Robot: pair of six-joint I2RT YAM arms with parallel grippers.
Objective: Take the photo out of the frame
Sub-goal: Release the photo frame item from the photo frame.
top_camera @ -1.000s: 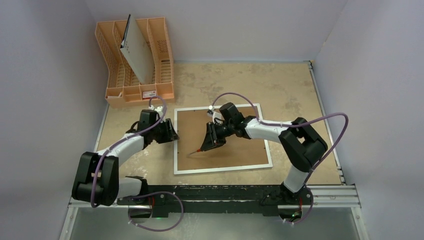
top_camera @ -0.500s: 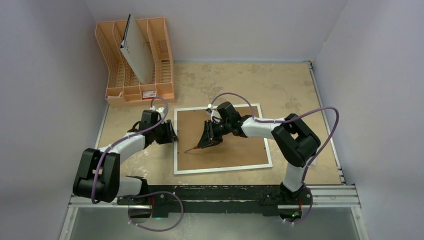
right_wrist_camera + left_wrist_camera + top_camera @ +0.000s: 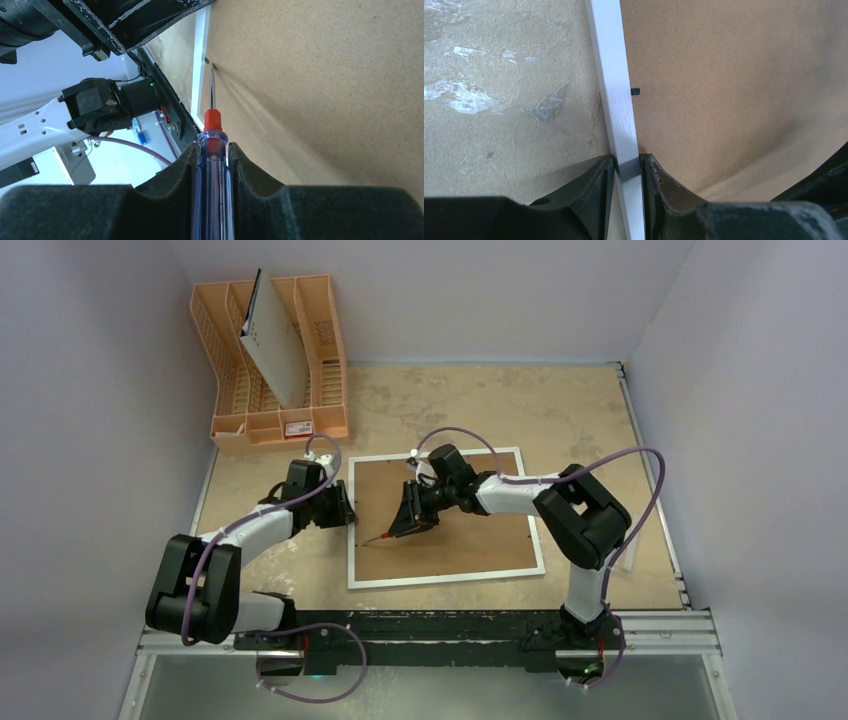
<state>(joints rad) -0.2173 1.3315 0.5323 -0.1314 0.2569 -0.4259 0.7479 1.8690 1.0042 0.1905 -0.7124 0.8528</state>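
Observation:
The frame (image 3: 450, 580) lies face down on the table, its brown fibreboard back (image 3: 470, 530) up, so the photo is hidden. My left gripper (image 3: 346, 514) is at the frame's left edge. In the left wrist view it (image 3: 627, 167) is shut on the white border (image 3: 613, 60), one finger on each side. My right gripper (image 3: 406, 523) hovers over the back board, shut on a screwdriver (image 3: 212, 190) with a clear blue handle and red collar. Its blade tip (image 3: 211, 75) points at a small black tab (image 3: 206, 60) by the left border.
An orange plastic rack (image 3: 235, 405) stands at the back left, with a grey-white perforated board (image 3: 275, 345) leaning in it. Walls close in on the left, back and right. The arms' mounting rail (image 3: 430, 630) runs along the near edge.
My right gripper has carried the screwdriver leftward toward the frame's left border. The left gripper's fingers have closed in onto the white border.

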